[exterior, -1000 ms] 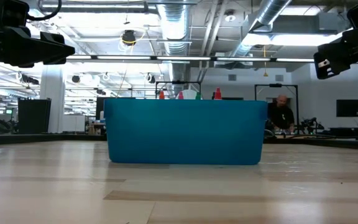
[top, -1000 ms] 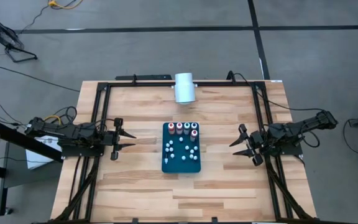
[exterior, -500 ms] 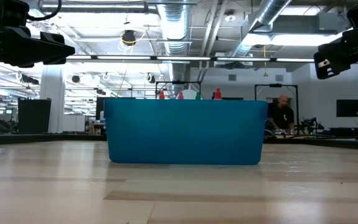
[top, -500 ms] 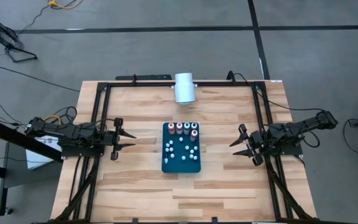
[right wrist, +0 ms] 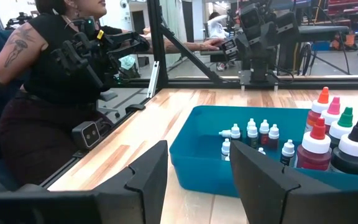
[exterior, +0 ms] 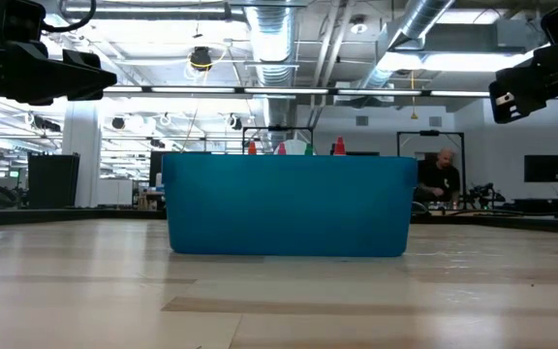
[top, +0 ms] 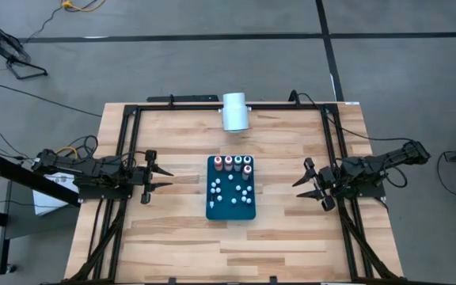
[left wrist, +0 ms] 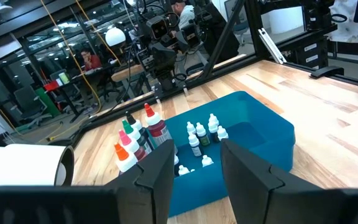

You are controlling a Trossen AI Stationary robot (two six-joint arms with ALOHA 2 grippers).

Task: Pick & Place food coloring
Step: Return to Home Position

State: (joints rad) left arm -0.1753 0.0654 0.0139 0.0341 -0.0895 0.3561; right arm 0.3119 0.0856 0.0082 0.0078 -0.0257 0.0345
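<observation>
Food coloring [top: 233,178] sat inside a blue bin [top: 231,217] at the middle of the tabletop [top: 172,237]. Within the bin, the taller bottles [top: 233,165], with reddish, green and dark bodies and coloured caps, stood upright in a row at the end nearer the white cylinder [top: 235,111]. The small whitish bottles [top: 232,190] were scattered over the rest of the bin floor, some upright, with one or two seemingly on their sides. The cylinder lay at the far edge of the tabletop, well apart from the bin.

From table height, only a few cap tips showed above the bin's rim.

The left tool [top: 165,179] hung above the tabletop on the bin's left side, well apart from it and pointing toward it. Its fingers [left wrist: 157,180] stood partly open with nothing between them. The right tool [top: 301,187] hung on the opposite side, also well clear of the bin and aimed at it. Its fingers [right wrist: 145,180] were likewise partly open and held nothing. Neither tool touched the bin or any bottle.

Beyond the tabletop's near edge, a person [right wrist: 48,93] in a dark sleeveless top was close to the frame. Another person [exterior: 441,179] showed far off in the room behind.
</observation>
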